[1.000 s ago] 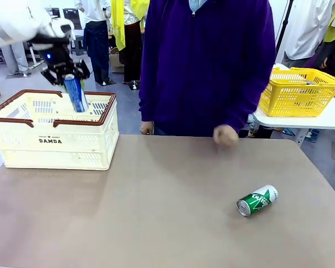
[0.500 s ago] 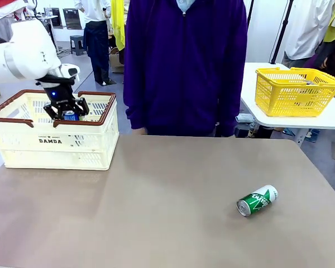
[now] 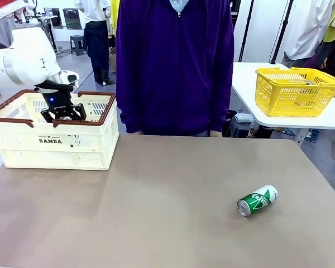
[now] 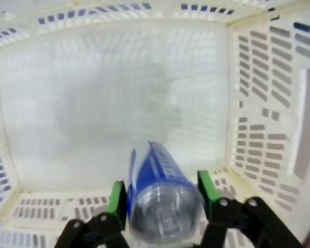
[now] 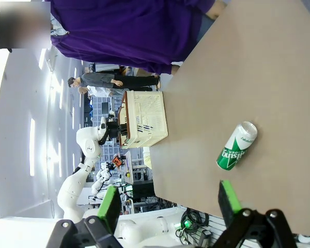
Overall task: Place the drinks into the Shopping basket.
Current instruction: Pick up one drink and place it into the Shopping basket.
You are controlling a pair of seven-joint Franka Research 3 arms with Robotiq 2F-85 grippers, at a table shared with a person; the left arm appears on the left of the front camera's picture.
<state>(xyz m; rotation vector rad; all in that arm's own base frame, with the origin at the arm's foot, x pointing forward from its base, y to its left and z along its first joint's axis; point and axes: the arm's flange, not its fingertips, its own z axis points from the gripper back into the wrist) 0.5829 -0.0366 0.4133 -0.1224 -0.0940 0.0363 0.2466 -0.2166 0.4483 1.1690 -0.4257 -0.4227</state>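
Opening inside Shopping basket, left hand frees blue can.

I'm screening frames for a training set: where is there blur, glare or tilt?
Left wrist view: the blue can is blurred, and the basket walls are slightly soft. Right wrist view: rolled sideways, with white glare along its left edge; the green can is sharp. Front view: evenly lit and sharp.

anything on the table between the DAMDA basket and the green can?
Nothing: the front view shows bare brown table between the Shopping basket and the green can lying on its side.
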